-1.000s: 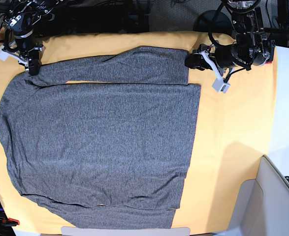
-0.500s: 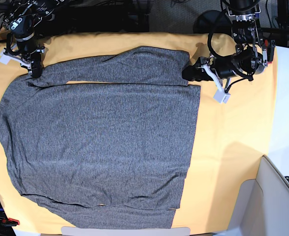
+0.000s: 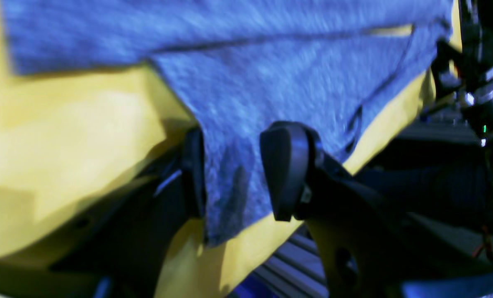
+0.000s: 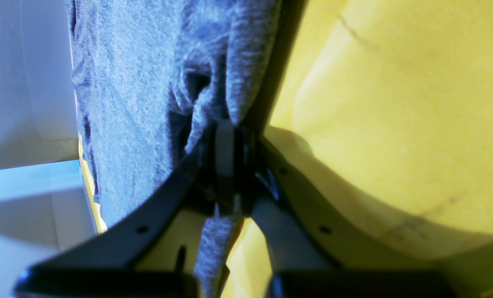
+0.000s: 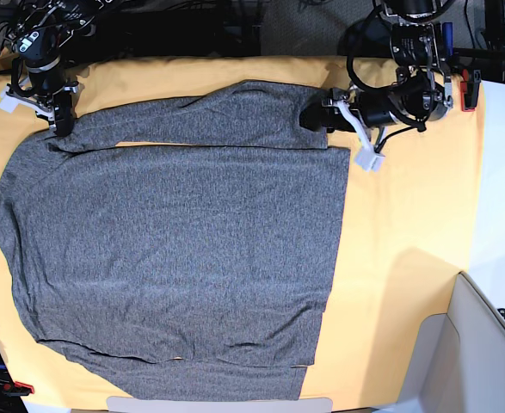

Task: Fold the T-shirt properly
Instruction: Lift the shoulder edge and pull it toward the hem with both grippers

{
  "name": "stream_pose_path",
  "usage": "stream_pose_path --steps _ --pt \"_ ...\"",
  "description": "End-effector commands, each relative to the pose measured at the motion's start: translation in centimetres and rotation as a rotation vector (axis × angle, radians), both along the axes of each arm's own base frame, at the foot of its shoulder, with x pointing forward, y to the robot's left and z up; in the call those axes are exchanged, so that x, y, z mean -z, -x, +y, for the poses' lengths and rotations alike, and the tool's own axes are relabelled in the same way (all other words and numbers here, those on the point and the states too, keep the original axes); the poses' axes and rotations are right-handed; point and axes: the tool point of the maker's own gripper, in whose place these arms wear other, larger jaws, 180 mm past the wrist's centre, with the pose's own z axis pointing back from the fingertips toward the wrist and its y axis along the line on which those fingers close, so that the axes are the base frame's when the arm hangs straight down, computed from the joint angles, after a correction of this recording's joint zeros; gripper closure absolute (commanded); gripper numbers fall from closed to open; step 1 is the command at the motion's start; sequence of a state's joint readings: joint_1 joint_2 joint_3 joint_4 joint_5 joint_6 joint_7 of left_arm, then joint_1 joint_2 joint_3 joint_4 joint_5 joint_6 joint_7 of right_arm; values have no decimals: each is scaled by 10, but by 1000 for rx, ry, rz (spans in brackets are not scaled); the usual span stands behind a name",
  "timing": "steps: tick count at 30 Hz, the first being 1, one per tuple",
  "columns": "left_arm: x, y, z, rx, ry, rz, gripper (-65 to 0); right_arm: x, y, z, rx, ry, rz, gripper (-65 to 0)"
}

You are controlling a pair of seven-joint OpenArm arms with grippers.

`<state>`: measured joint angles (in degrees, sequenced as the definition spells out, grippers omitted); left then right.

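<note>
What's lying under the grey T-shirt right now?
The yellow-orange cloth sheet lies under the T-shirt, showing around its edges. Whatever supports the sheet is covered and can't be seen.

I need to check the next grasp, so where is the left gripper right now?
In the base view the left gripper sits at upper right, open, straddling the cuff end of the T-shirt sleeve on the yellow cloth.

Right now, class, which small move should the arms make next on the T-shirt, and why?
Probably close the left gripper: its open jaws straddle the sleeve end of the T-shirt, while the right gripper is already shut on the fabric by the shoulder.
</note>
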<state>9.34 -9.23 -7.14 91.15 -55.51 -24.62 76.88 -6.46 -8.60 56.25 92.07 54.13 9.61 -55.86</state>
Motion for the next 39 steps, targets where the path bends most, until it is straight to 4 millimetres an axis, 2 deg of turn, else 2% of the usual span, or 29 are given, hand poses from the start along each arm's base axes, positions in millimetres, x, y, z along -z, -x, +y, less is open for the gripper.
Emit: stream_pose_path --steps 1,4,8,12,17,25,32,39 --pt "7 14 2 51 -53 52 -211 5 2 5 -34 1 42 0" --pt "8 14 3 51 -55 54 -134 9 1 9 -57 16 67 0" --pt "8 13 5 46 -62 53 0 15 1 15 -95 40 111 0" --pt "6 11 6 45 -64 44 -5 17 5 19 -122 56 133 0" --pt "0 9 13 59 -90 19 -5 17 17 5 -150 105 174 0" --pt "-14 17 21 93 -142 -36 -5 -11 44 -25 -184 267 220 0" --pt "-10 30 22 95 -147 -11 -5 -33 59 -34 -210 363 243 0" --pt "-7 40 22 103 -146 10 -5 -37 64 -36 -219 385 255 0"
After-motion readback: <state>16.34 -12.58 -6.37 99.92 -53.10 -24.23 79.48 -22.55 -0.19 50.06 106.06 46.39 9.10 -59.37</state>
